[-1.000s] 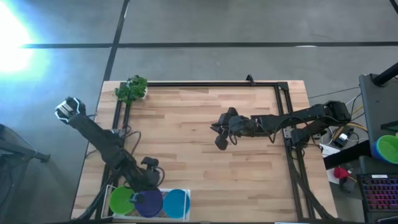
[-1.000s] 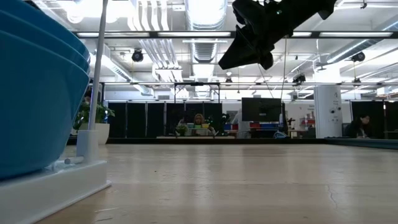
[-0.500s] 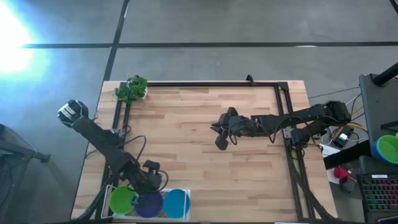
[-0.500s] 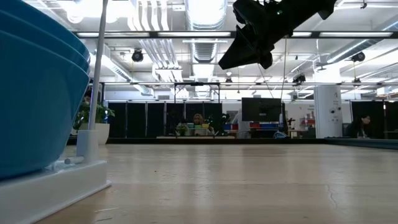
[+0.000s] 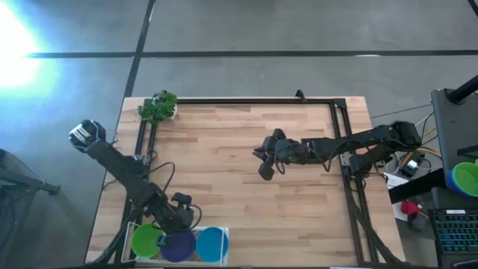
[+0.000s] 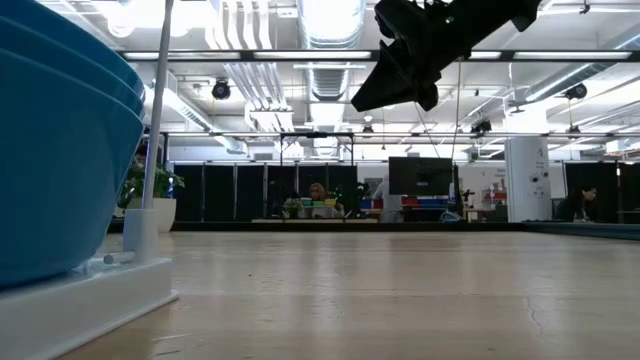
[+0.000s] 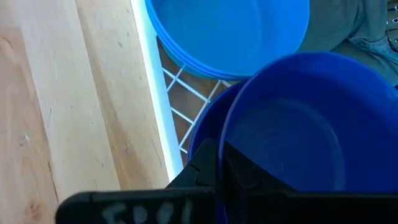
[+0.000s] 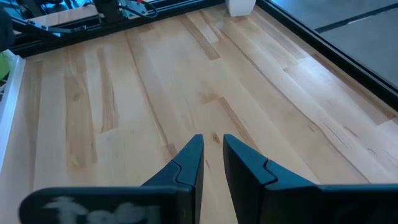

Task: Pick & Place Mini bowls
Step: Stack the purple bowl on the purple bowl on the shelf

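Left wrist view: the left tool is pinched on the thin rim of the purple mini bowl in the white tray; seemingly light, stiff, slippery. Right tool is held slightly parted, empty, above the desk

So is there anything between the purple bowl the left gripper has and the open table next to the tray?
Only the white tray's edge lies between the purple bowl, gripped by the left gripper, and the bare table. Nothing else visible.
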### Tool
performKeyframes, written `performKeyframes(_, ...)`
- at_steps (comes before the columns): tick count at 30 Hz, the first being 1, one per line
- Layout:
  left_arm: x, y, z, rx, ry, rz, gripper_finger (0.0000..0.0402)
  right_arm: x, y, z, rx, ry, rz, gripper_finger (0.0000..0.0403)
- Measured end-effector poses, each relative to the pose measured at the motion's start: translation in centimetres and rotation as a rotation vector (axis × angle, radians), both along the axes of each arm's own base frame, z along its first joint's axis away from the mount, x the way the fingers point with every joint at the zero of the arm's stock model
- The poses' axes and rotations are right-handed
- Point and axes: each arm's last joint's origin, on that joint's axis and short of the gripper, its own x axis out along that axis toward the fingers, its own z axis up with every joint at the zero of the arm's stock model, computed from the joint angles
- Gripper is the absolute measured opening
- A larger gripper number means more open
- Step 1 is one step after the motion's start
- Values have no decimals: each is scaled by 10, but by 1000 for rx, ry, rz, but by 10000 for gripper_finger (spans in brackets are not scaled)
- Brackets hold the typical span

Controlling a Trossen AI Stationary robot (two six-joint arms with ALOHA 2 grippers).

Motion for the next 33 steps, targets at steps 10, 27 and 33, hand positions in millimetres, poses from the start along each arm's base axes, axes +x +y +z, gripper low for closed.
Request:
performKeyframes(10,0,0,0,5,-5,-10,50,0,1,0,18,1,28,59)
performKeyframes(27,-2,0,0,-51,64,14,62,0,1,0,17,2,30,59)
performKeyframes(33,-5,1,-2,-62,129,-4,62,0,2,0,43,3,71,59)
